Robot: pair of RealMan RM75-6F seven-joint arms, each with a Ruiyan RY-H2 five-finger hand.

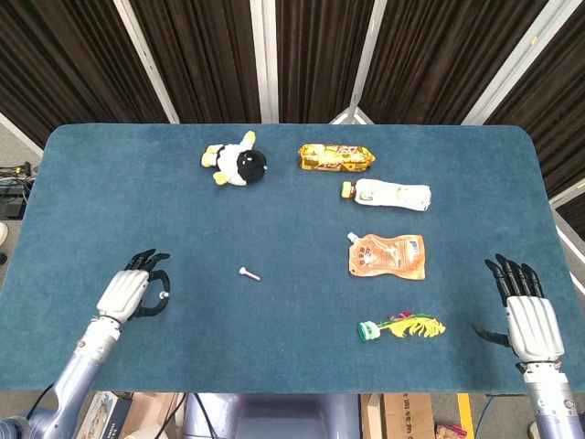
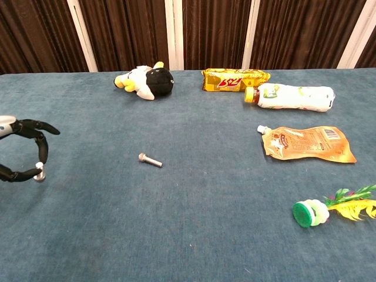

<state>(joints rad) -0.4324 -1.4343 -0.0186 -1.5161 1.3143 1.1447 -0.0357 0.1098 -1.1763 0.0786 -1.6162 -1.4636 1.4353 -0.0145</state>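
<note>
My left hand hovers over the near left of the blue table, fingers curved with the thumb apart and a small metal bolt between them; the chest view shows it at the left edge. My right hand hovers at the near right, fingers stretched out and empty; only the head view shows it. Another small metal bolt lies to the right of the left hand, well apart from it. A green-capped toy with yellow feathers lies to the left of the right hand.
An orange spout pouch lies right of centre. Behind it lie a white bottle and a yellow snack pack. A black-and-white plush toy sits at the back. Dark curtains hang beyond the table.
</note>
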